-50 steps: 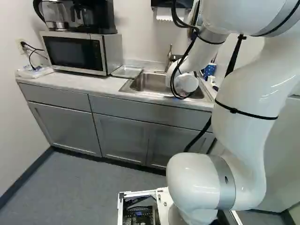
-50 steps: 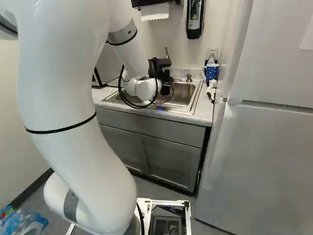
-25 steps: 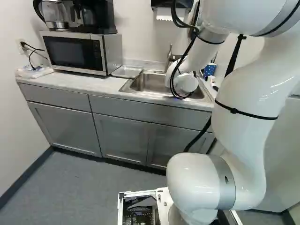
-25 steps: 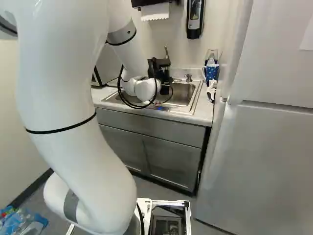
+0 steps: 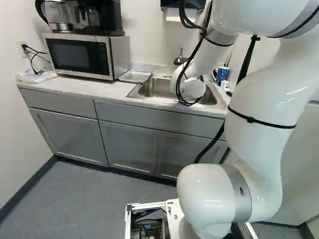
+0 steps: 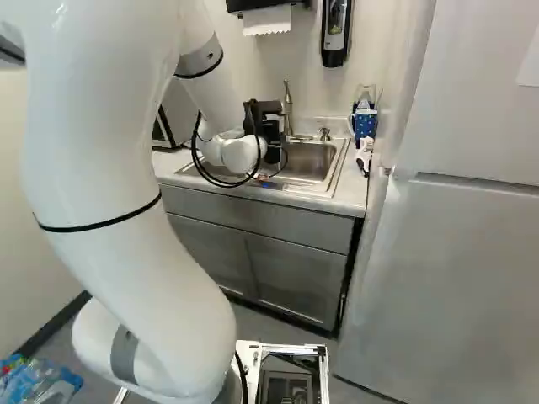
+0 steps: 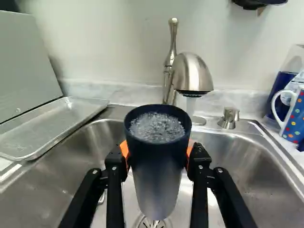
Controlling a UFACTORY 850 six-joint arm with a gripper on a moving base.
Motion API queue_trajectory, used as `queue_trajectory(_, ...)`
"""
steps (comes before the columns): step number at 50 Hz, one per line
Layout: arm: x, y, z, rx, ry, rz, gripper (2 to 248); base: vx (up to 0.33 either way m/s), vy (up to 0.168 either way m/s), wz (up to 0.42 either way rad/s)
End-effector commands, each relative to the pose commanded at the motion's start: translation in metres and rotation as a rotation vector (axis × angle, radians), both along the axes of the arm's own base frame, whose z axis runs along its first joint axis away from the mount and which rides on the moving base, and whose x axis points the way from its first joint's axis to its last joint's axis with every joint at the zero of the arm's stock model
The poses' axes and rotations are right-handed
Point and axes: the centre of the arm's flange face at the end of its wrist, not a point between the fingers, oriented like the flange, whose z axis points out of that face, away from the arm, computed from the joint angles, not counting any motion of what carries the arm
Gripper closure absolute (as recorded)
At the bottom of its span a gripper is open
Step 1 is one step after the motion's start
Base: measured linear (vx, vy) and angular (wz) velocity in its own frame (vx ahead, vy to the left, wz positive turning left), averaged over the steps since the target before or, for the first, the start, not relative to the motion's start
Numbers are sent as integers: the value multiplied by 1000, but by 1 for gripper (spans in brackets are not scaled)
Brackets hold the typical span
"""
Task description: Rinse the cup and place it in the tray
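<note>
Cup (image 7: 159, 171) of bubbly water (image 7: 156, 127) above the sink (image 7: 251, 161)

The black gripper (image 6: 271, 133) is clamped on the dark cup, orange pads (image 7: 124, 148) against both sides; the faucet (image 7: 192, 73) runs just beyond its rim; the metal tray (image 7: 57, 126) lies beside the sink.

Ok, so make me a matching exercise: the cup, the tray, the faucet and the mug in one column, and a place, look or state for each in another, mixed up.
1. Cup
2. Tray
3. Faucet
4. Mug

A. Patterned with coloured dots
B. Running water
C. Gripped above the sink
D. Between the microwave and the sink

Pairs: 1-C, 2-D, 3-B, 4-A
</note>
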Motion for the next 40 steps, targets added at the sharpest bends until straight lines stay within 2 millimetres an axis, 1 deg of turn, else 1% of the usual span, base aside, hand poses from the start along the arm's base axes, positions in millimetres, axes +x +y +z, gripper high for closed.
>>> queue_trajectory(20,5,29,0,0,-2,58,124,0,0,0)
queue_trajectory(40,18,58,19,-2,-43,113,124,0,0,0)
